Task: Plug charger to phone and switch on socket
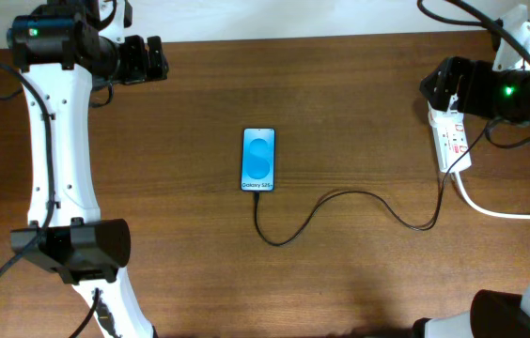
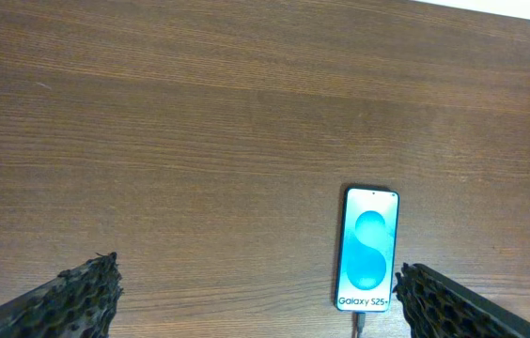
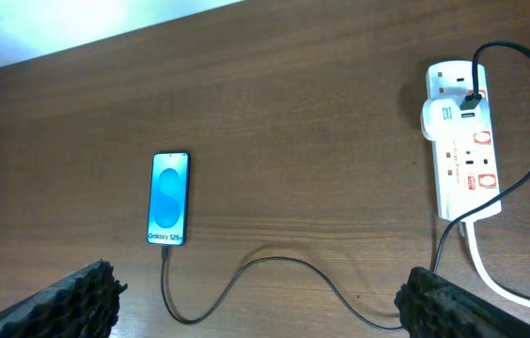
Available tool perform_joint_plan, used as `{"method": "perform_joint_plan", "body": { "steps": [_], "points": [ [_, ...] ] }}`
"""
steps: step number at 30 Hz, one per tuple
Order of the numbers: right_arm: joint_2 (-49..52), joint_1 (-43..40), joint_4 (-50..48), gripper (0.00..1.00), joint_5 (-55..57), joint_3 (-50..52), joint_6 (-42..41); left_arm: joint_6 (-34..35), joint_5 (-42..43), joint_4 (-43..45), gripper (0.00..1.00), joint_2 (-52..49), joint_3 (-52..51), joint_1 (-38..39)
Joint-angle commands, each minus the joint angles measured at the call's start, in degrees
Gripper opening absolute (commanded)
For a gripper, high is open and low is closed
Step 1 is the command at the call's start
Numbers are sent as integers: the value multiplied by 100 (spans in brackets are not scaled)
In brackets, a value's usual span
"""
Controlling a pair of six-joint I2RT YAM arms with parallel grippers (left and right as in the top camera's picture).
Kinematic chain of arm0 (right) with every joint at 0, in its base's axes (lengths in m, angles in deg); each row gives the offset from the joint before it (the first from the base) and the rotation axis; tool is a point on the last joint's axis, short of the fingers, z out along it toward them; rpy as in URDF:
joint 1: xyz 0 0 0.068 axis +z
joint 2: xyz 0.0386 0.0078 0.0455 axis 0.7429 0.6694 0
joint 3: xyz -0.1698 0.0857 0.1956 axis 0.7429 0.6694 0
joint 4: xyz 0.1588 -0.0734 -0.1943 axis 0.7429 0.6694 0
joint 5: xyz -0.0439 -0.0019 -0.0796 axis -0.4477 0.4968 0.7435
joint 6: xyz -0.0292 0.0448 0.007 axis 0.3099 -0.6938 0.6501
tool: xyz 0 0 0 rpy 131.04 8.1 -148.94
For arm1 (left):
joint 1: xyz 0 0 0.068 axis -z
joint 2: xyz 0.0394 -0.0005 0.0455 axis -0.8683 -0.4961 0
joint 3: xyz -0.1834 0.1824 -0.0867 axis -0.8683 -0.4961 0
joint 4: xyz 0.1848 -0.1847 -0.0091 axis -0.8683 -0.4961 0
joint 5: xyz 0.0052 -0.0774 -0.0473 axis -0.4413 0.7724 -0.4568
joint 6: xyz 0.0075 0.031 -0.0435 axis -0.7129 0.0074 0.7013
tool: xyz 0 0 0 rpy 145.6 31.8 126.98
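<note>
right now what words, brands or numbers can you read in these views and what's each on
"Galaxy S25+": dark text low on the blue screen of the phone.
Red markings and small print on the socket: too small to read.
No other text is visible.

Flat wooden table [image 1: 359, 282]: mid brown, fine lengthwise grain streaks. Slim rectangular smartphone [image 1: 258, 160]: black edge, bright blue screen with a paler blue swirl, dark "Galaxy S25+" lettering. Long thin charger cable [image 1: 345, 192]: black. Elongated plastic power strip [image 3: 465, 141]: white, small red switches, red markings. Thick power-strip lead [image 1: 509, 215]: white. Left arm [image 1: 54, 141], right arm [image 1: 519, 42]: white shells, black joints, one green light each. Left gripper [image 2: 257, 272], right gripper [image 3: 260, 277]: black, honeycomb-patterned pads.
</note>
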Motion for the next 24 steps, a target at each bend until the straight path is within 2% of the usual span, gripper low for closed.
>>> {"method": "perform_joint_plan", "body": {
  "steps": [1,3,6,11,14,16,20,24],
  "points": [
    [4,52,2,98,76,-2,111,-28,-39,7,99,-42,2,-17],
    [7,90,-13,98,326,17,175,-26,-39,7,99,-42,2,-17],
    [-210,310,-361,98,575,46,992,-26,-39,7,99,-42,2,-17],
    [-868,793,-1095,98,1106,577,1008,-28,-42,7,99,-42,2,-17],
    [-1893,1143,-2752,98,1141,2103,1005,-26,-39,7,100,-42,2,-17],
    [-2868,1290,-4177,98,1141,3587,1005,-28,-39,7,99,-42,2,-17],
    [-4164,1287,-5403,98,1268,5399,1010,-26,-39,7,99,-42,2,-17],
    [-6122,1259,-7049,98,1403,7958,1010,-28,-39,7,99,-42,2,-17]
  ]
}}
